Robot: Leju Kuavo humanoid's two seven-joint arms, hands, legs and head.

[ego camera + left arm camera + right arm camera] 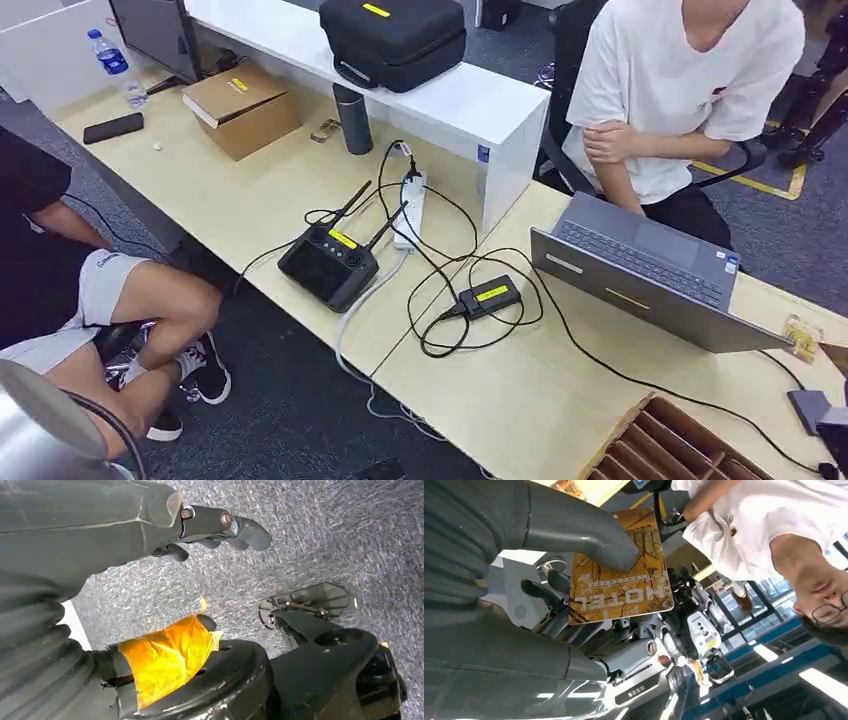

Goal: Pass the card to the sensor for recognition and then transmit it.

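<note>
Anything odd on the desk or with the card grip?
Card sits firmly under the right hand's thumb. Oddities: loose cables tangle around the small black sensor box, and the controller sits near the desk edge.

The head view is evenly and brightly lit from above, with soft, short shadows under the things on the pale worktop [250, 200] and mild bending of straight lines toward the edges. The left wrist view is dimmer, its near dark parts blurred. In the right wrist view, ceiling lights glare at lower right, and the near grey hand [574, 530] is soft.
</note>
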